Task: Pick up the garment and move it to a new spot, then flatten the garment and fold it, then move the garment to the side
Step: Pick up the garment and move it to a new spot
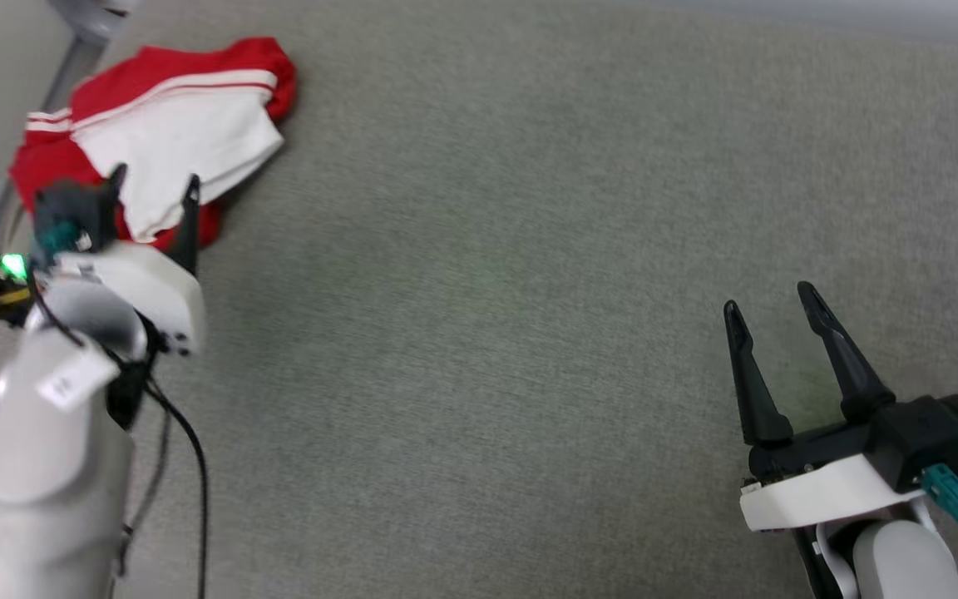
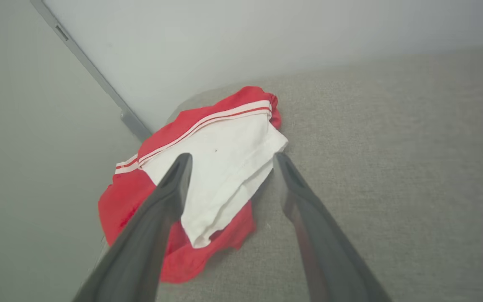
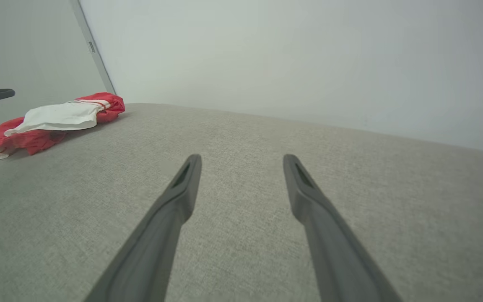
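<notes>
At upper left, the left gripper (image 1: pixel 156 176) points, fingers spread and empty, at the crumpled red-and-white jersey garment (image 1: pixel 188 125). At lower right, the right gripper (image 1: pixel 768 298) points up the frame, fingers apart.

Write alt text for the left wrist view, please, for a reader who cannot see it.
A crumpled red and white shirt lies near the corner of a grey fabric surface, close to a pale wall. The left gripper is open, its two dark fingers pointing at the shirt, with nothing held between them.
</notes>
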Tool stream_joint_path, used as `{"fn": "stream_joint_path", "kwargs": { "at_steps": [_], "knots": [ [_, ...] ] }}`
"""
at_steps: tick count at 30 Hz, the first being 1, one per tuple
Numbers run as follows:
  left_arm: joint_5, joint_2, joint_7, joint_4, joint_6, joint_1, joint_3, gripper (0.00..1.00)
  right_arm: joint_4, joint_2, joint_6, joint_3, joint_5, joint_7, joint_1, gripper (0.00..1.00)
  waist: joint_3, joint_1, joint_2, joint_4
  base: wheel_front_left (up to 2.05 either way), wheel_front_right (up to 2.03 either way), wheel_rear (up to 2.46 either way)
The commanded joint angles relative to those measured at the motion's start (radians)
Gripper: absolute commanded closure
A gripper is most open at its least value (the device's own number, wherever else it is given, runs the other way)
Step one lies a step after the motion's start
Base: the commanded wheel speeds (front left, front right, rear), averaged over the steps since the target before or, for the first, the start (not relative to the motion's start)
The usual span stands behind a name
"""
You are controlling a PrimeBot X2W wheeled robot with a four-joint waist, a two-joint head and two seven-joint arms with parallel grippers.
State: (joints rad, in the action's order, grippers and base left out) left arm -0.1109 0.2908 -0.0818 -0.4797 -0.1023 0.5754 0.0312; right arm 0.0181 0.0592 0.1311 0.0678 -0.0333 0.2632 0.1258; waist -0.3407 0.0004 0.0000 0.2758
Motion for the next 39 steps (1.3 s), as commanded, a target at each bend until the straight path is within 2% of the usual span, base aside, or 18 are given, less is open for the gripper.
{"fn": "stream_joint_path", "kwargs": {
  "at_steps": [1, 4, 7, 10, 13, 16, 21, 22, 23, 26, 31, 39],
  "knots": [
    [-0.003, 0.033, 0.057, -0.035, -0.012, 0.057, 0.016, 0.0, -0.007, 0.008, -0.001, 0.0, 0.007, 0.002, 0.022, 0.0, -0.079, -0.0004, 0.0, -0.062, 0.0, 0.0, 0.0],
    [-0.035, 0.104, 0.197, -0.114, -0.026, 0.143, 0.068, 0.0, -0.013, 0.012, -0.001, 0.002, 0.014, 0.002, 0.036, 0.0, -0.124, -0.0004, 0.0, -0.088, 0.0, 0.0, 0.0],
    [-0.123, 0.171, 0.317, -0.152, -0.028, 0.204, 0.159, 0.0, -0.023, 0.012, -0.001, 0.008, 0.016, 0.002, 0.049, 0.0, -0.16, -0.0004, 0.0, -0.112, 0.0, 0.0, 0.0],
    [-0.215, 0.247, 0.407, -0.164, -0.027, 0.251, 0.227, 0.0, -0.03, 0.013, -0.001, 0.006, 0.018, 0.003, 0.065, 0.0, -0.194, -0.0004, 0.0, -0.129, 0.0, 0.0, 0.0],
    [-0.279, 0.3, 0.469, -0.181, -0.027, 0.287, 0.272, 0.0, -0.035, 0.015, -0.001, 0.008, 0.025, 0.002, 0.066, 0.0, -0.218, -0.0004, 0.0, -0.142, 0.0, 0.0, 0.0],
    [-0.319, 0.334, 0.508, -0.203, -0.027, 0.31, 0.293, 0.0, -0.037, 0.014, -0.001, 0.008, 0.029, 0.002, 0.064, 0.0, -0.233, -0.0004, 0.0, -0.149, 0.0, 0.0, 0.0],
    [-0.392, 0.342, 0.57, -0.241, -0.027, 0.294, 0.341, 0.0, -0.031, 0.02, -0.001, 0.005, 0.033, 0.002, 0.063, 0.0, -0.24, -0.0004, 0.0, -0.151, 0.0, 0.0, 0.0],
    [-0.408, 0.344, 0.576, -0.244, -0.028, 0.289, 0.349, 0.6, -0.029, 0.02, -0.001, 0.003, 0.033, 0.002, 0.064, 0.0, -0.239, -0.0004, 0.0, -0.15, 0.0, 0.0, 0.0],
    [-0.423, 0.342, 0.576, -0.241, -0.028, 0.283, 0.358, 1.0, -0.027, 0.02, -0.001, 0.001, 0.034, 0.002, 0.064, 0.0, -0.236, -0.0004, 0.0, -0.149, 0.0, 0.0, 0.0],
    [-0.452, 0.349, 0.548, -0.241, -0.027, 0.275, 0.366, 1.0, -0.018, 0.018, -0.001, -0.001, 0.036, 0.002, 0.061, 0.0, -0.217, -0.0004, 0.0, -0.143, 0.0, 0.0, 0.0],
    [-0.447, 0.353, 0.435, -0.24, -0.015, 0.29, 0.343, 1.0, 0.003, 0.012, -0.001, 0.008, 0.032, 0.002, 0.047, 0.0, -0.157, -0.0004, 0.0, -0.131, 0.0, 0.0, 0.0],
    [-0.352, 0.388, 0.225, -0.152, 0.032, 0.313, 0.363, 1.0, 0.037, 0.0, -0.001, 0.008, 0.006, 0.002, 0.009, 0.0, -0.015, -0.0004, 0.0, -0.119, 0.0, 0.0, 0.0]
  ]
}}
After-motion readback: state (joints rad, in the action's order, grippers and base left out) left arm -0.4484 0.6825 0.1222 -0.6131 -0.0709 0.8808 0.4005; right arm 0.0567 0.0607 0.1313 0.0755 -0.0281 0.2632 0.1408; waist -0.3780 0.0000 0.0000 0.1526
